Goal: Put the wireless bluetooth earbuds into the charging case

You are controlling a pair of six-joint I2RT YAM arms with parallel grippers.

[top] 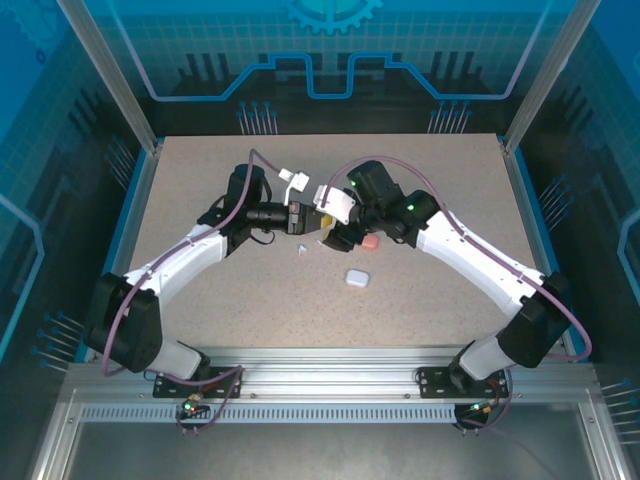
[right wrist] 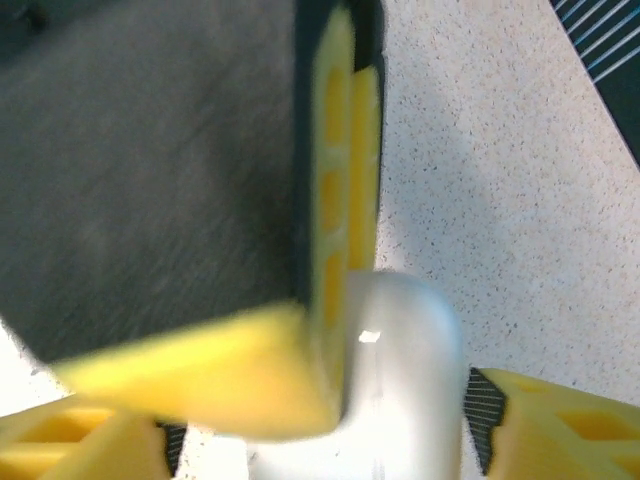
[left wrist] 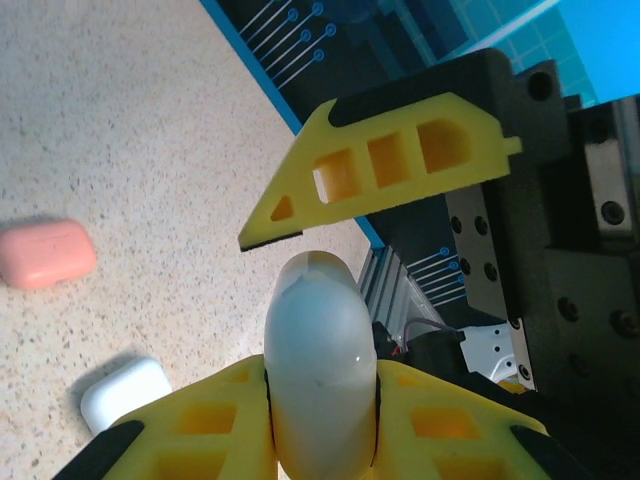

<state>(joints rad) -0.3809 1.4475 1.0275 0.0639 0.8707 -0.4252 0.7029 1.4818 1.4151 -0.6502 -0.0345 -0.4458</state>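
Observation:
My left gripper (left wrist: 320, 372) is shut on a white charging case (left wrist: 318, 350), which stands up between its yellow fingers (left wrist: 200, 430). In the top view both grippers meet at the table's middle, the left gripper (top: 305, 218) facing the right gripper (top: 335, 232). In the right wrist view the same white case (right wrist: 410, 370) lies between the spread jaws of my right gripper (right wrist: 320, 425), and a finger of the left gripper crosses in front. One small white earbud (top: 301, 249) lies on the table just below the grippers.
A salmon-pink case (top: 370, 241) (left wrist: 45, 253) and a second white case (top: 357, 278) (left wrist: 125, 392) lie shut on the speckled table (top: 200, 180), near the right arm. Blue walls edge the table.

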